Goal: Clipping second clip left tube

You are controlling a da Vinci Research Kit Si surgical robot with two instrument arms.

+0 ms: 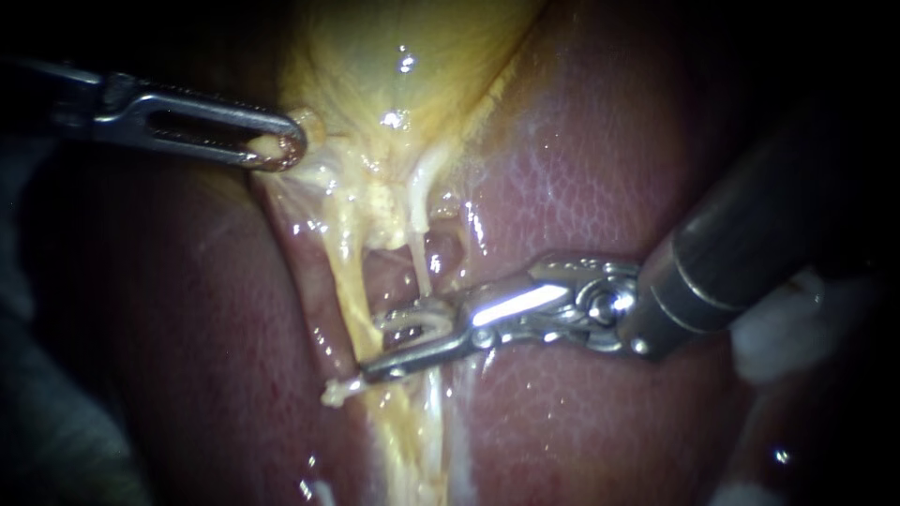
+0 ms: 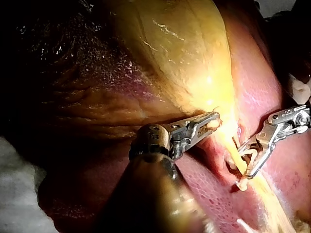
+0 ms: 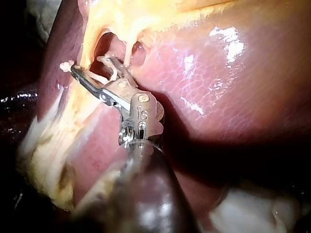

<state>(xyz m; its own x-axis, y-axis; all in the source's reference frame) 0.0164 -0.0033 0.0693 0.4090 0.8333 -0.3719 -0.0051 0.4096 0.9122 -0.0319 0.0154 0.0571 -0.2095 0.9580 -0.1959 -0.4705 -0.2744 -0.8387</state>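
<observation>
Two instruments in play here. The left instrument (image 1: 277, 150) has its slotted jaws clamped on a fold at the lower end of the gallbladder (image 1: 403, 56) and is pulling it up and away, which fans out the stringy stuff below. The right instrument (image 1: 384, 342) has its jaws gaping. They reach across the gap in the tissue, with the lower jaw's tip right at the left tube (image 1: 345, 281), low on its run, just above where it fades into yellow fat. A pale clip (image 1: 417, 320) sits curled between those jaws. I honestly can't tell if it's loaded in them or already on something.

If I were driving, I'd make sure the whole tube sits between the jaws before squeezing, with both tips showing past its far edge. I'd also come in square to it, not slanted. The thin pale tube (image 1: 415, 225) hangs just beside the jaws, so I'd check it isn't caught too. The pull from the left looks important: lose it and everything goes slack.

Texture-wise, the left tube is a flat, wet, yellowish band, more ribbon than pipe, probably slippery. The liver (image 1: 600, 169) is glossy, reddish and finely pebbled, and looks easy to nick. The jaws are shiny hard steel.
</observation>
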